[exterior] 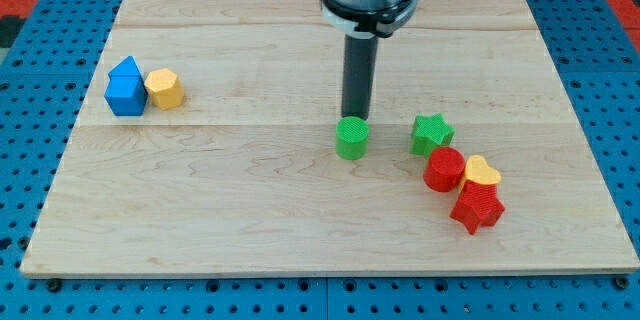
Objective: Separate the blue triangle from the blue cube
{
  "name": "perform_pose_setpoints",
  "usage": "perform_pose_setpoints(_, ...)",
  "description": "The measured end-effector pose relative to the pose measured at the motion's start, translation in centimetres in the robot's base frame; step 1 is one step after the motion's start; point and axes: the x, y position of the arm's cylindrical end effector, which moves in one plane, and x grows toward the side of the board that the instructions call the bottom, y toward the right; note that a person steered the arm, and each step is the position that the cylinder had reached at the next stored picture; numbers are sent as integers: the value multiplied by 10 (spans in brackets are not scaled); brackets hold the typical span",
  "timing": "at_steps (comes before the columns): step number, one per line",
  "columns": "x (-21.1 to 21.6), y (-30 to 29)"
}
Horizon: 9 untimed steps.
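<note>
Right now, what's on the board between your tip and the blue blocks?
Nothing: in the camera view, bare wood runs from my tip left to the yellow block, which touches the blue cube and blue triangle.

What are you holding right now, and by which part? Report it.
Nothing is held. I have no gripper; my tip sits just behind the green cylinder, far from the blue triangle and blue cube.

No readable text (nor any numbers)

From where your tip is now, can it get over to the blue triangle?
Probably yes. My tip is just behind the green cylinder; bare board lies leftward to the blue triangle, which touches the blue cube.
</note>
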Motion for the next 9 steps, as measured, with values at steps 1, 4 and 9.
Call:
perform_pose_setpoints(1, -1, -3)
perform_pose_setpoints(4, 49, 11)
perform_pose_setpoints(9, -62, -282)
